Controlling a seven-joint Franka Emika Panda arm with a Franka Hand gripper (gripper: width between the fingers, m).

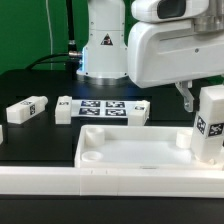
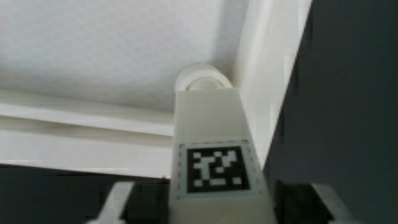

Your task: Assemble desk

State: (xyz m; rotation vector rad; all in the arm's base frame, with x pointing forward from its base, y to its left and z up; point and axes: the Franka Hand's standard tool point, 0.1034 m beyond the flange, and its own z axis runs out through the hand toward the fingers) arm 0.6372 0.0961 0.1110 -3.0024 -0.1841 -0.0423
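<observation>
exterior view: the hand (image 1: 200, 98) is seen clenched on one leg (image 1: 210, 125), which is held upright with its tag toward the camera, at the corner of the tabletop (image 1: 130, 152) on the exterior view's right. the tabletop is laid rim-up on the black worktop (image 1: 30, 85), just behind the long white rail (image 1: 90, 182). the marker board (image 1: 100, 108) is seen behind the tabletop, and a second leg (image 1: 25, 108) is laid on its side toward the exterior view's left.

wrist view: the leg (image 2: 217, 130) is gripped between both fingers (image 2: 128, 205). its far end is placed at a round corner socket (image 2: 210, 76) of the tabletop (image 2: 89, 50); whether it is seated cannot be told.
</observation>
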